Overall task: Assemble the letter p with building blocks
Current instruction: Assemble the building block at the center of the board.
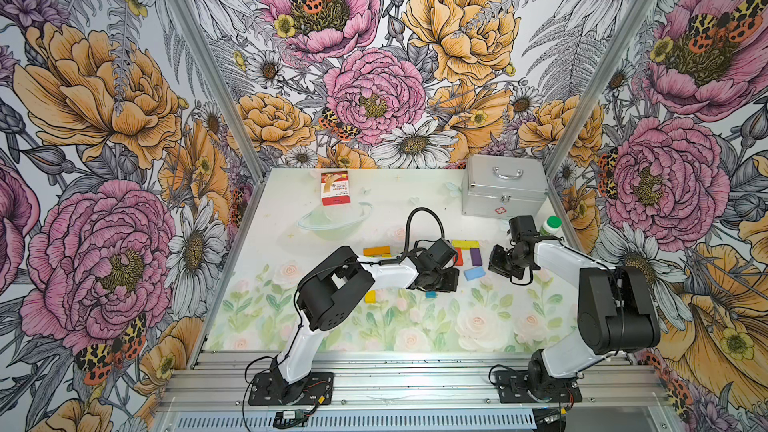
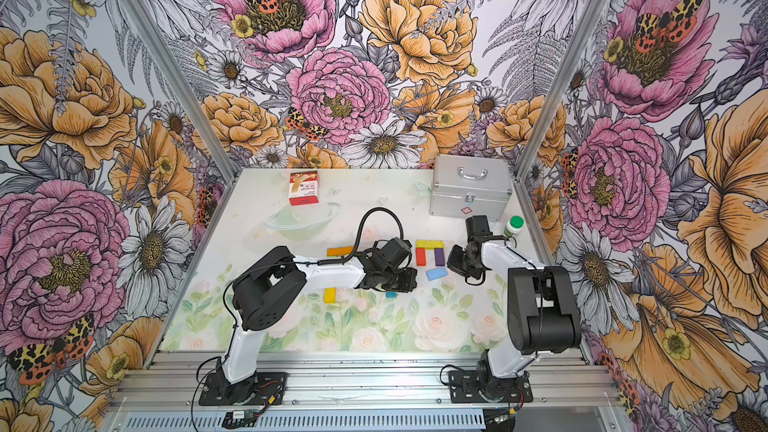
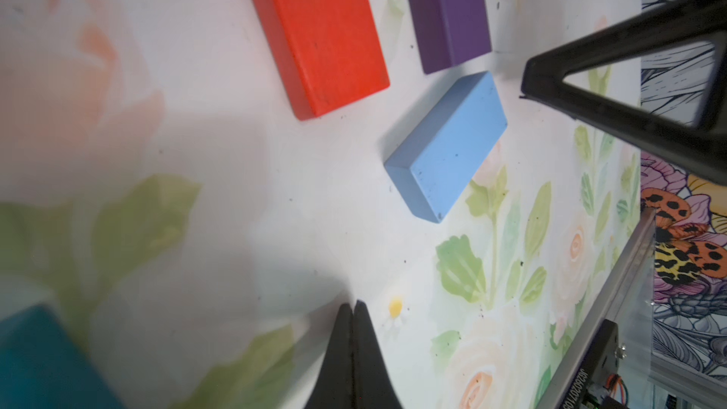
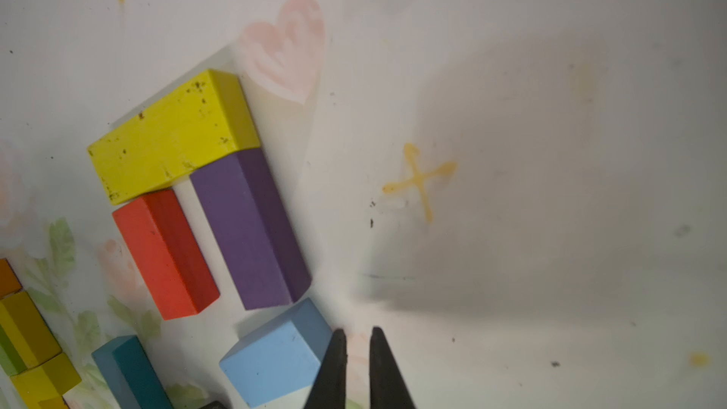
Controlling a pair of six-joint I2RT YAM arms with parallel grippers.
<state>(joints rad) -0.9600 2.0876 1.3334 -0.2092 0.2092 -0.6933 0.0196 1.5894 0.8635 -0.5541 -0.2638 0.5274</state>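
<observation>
your left hand is pinched together, empty; nudge the light blue block squarely against the purple block end.

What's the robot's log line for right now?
P partly built; yellow block across red block and purple block ends; light blue block loose; left end effector shut, empty; right end effector slightly open, empty

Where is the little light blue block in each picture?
In a top view: the flat light blue rectangular block lies on the robot's side of the purple rectangular block.
In a top view: same spot.
Left wrist view: just off the purple block's end.
Right wrist view: again off that end.
Shared landmark: the purple block.
</observation>
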